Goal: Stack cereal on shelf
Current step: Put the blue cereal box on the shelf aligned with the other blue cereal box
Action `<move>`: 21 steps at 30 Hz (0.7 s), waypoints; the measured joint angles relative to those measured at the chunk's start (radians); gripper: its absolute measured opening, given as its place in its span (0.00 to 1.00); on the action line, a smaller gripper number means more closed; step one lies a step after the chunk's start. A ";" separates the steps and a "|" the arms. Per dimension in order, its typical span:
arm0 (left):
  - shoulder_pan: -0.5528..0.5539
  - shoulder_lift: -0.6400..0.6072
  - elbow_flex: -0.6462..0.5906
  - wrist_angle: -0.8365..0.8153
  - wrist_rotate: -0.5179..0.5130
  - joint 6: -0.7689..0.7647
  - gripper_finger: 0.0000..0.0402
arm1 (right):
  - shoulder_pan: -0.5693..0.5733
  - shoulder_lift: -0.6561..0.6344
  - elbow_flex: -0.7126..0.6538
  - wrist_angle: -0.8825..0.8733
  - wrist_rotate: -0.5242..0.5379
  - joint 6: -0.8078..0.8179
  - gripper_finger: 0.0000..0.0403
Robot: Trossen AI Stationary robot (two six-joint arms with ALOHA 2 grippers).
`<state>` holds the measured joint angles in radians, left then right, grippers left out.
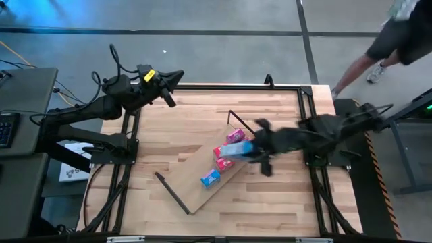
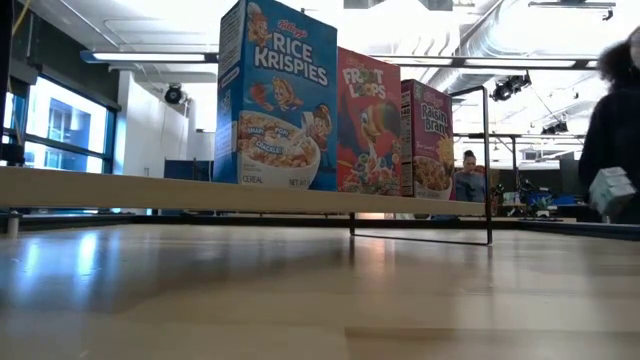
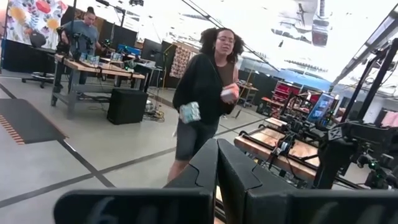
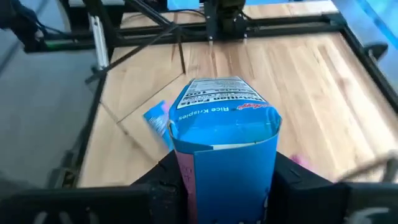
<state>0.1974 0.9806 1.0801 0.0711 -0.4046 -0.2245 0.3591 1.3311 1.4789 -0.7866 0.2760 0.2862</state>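
The shelf (image 1: 202, 177) is a light-wood board with black wire frames at its ends, lying slantwise on the table. Three cereal boxes stand on it: blue Rice Krispies (image 2: 275, 95), red Froot Loops (image 2: 368, 120) and pink Raisin Bran (image 2: 427, 140). From above they show as blue (image 1: 210, 177), red (image 1: 223, 163) and pink (image 1: 235, 136). My right gripper (image 1: 255, 150) is shut on a fourth, blue box (image 4: 224, 146) over the shelf's right edge. My left gripper (image 3: 217, 177) is shut, raised by the table's far left corner (image 1: 172, 82), touching nothing. My right gripper pinches the blue Rice Krispies box between its two fingers (image 4: 166, 186), one on each side of the box's near end (image 4: 186, 171). The fingers come slanting down from the table's right. The box lies lengthwise out ahead of them, its printed narrow side (image 4: 217, 99) facing up, above the shelf.
A person (image 3: 208, 93) stands beyond the table's far right corner with small boxes in both hands, and also shows at the edge (image 2: 615, 130) of the low view. The black table frame (image 1: 307, 101) borders the wood. Bare tabletop (image 1: 270, 202) lies near and to the left of the shelf.
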 joint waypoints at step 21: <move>-0.033 -0.006 0.000 -0.172 0.139 -0.108 0.00 | -0.149 0.634 0.528 -0.104 -0.210 -0.333 0.26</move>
<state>0.1643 0.9749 1.0798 -0.1009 -0.2653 -0.3321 0.2101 1.9649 2.0072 -0.8911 0.0657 -0.0468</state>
